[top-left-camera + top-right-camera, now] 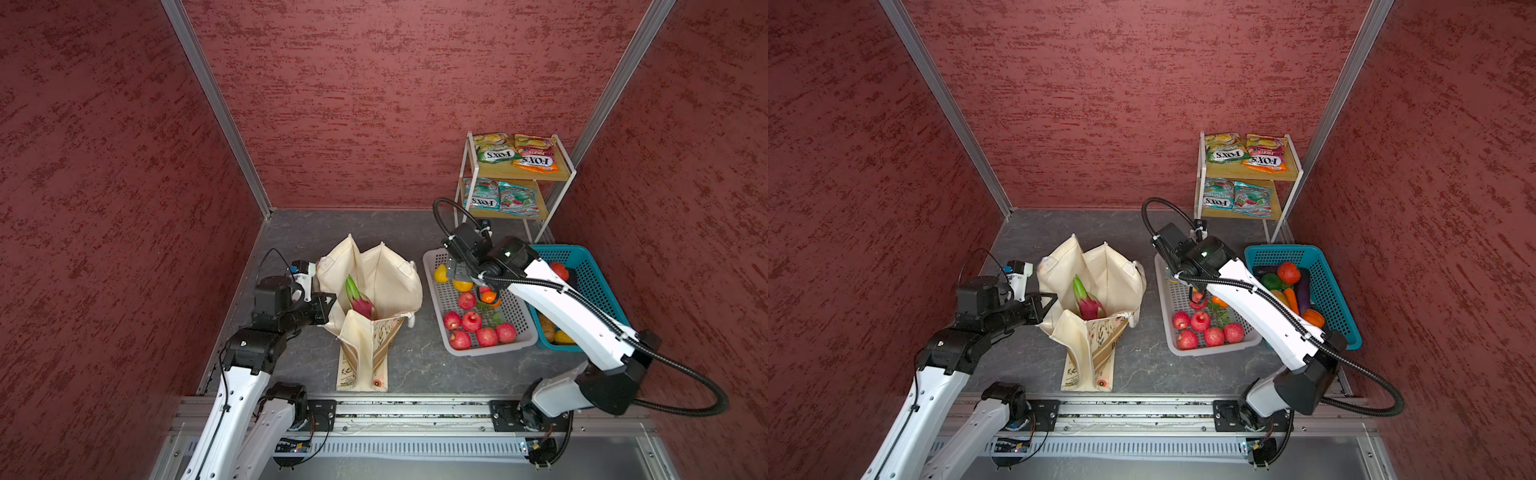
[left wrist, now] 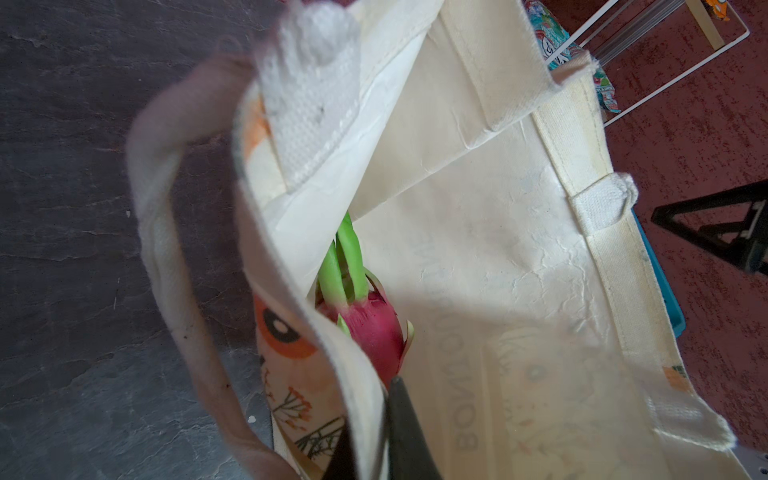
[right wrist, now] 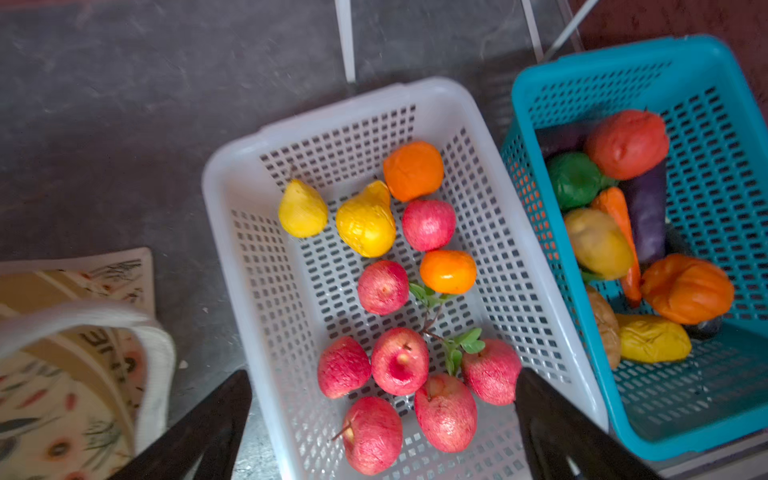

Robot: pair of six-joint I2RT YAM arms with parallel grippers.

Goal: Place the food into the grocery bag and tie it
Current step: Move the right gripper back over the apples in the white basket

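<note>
Right claw (image 3: 382, 384) spread wide over the red apples (image 3: 400, 361) in the grey basket (image 3: 230, 249), left claw (image 2: 374, 424) pinching the grocery bag (image 1: 386, 282) rim beside it, I fear those packed round apples rolling out of my grip, or the limp mouth sagging shut.

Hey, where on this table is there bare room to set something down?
Widest bare table lies behind the bag, toward the back wall, beside the shelf. Another patch: between bag, grey basket and front rail. Crowded: the right side, with teal basket and right arm.
</note>
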